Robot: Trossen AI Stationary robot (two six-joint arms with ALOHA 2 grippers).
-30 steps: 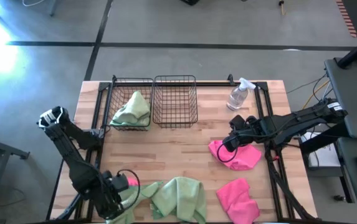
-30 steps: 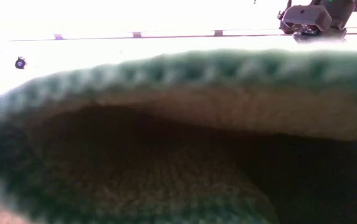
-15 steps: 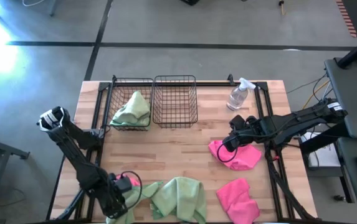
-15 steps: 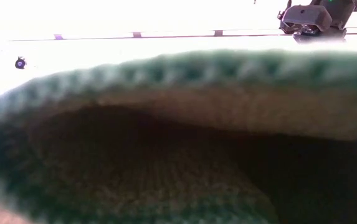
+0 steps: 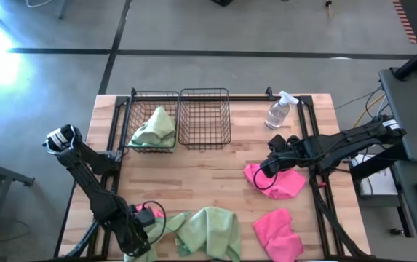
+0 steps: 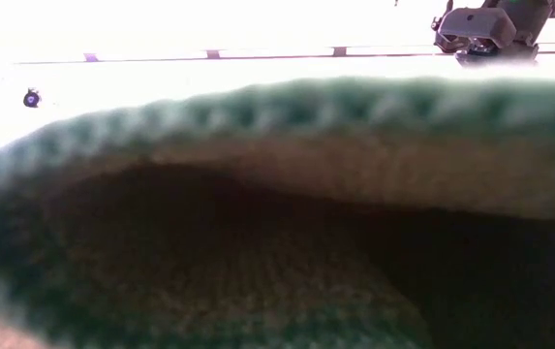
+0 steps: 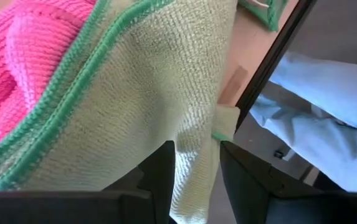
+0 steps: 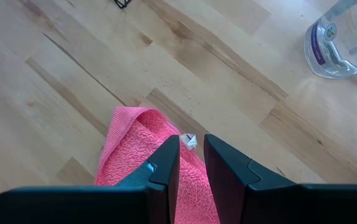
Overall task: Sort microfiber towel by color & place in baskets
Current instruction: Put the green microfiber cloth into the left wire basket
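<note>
A light green towel [image 5: 209,230] lies spread at the table's near edge, and it fills the low view [image 6: 258,213]. My left gripper [image 5: 140,234] is part open above its left part [image 7: 194,163]. A pink towel [image 7: 22,62] lies beside and partly under the green cloth, showing by the gripper [image 5: 144,214]. My right gripper [image 5: 265,175] is part open above another pink towel [image 5: 279,182] lying right of centre. A third pink towel [image 5: 278,233] lies near the near edge. One green towel [image 5: 153,129] rests in the left basket [image 5: 132,109]. The right basket [image 5: 204,116] holds nothing. My left gripper hovers above the green towel [image 7: 195,180] with its two fingers [image 7: 163,177] apart. The cloth lies slack on the table toward the right. My right gripper hovers above the pink towel's far-left corner [image 8: 187,155], by a small white tag [image 8: 189,140]. The towel lies on the table.
A clear spray bottle [image 5: 279,110] stands at the far right, close behind my right gripper. Both baskets sit against the far edge, left of centre. Bare wood lies in the table's middle. A person's light blue clothing [image 7: 318,109] shows beyond the near-left edge.
My left gripper has shifted slightly toward the table's right, still part open above the green towel.
</note>
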